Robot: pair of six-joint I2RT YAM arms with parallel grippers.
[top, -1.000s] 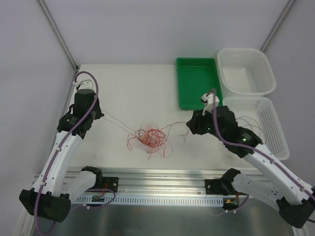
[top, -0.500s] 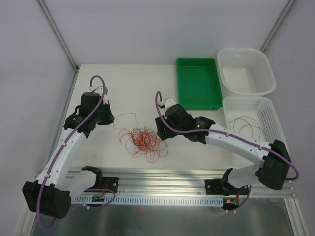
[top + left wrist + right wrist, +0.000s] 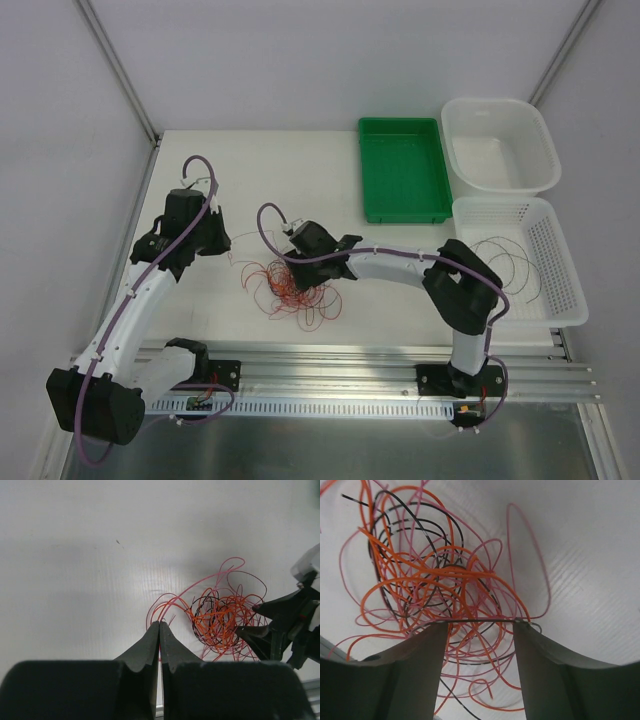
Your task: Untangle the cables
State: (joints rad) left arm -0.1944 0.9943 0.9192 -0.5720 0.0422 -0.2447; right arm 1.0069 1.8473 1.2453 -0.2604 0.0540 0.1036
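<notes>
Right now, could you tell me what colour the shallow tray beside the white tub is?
Green; the tray shows best in the top external view.

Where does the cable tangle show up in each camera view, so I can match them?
Top external: cable tangle at lower centre, on the table.
Left wrist: right of centre.
Right wrist: fills the upper left.
Shared landmark: the right gripper, open at the tangle's edge.

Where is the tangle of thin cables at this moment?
In the top view, the tangle of cables lies on the table, left of centre, just right of the left gripper and under the open right gripper.
</notes>
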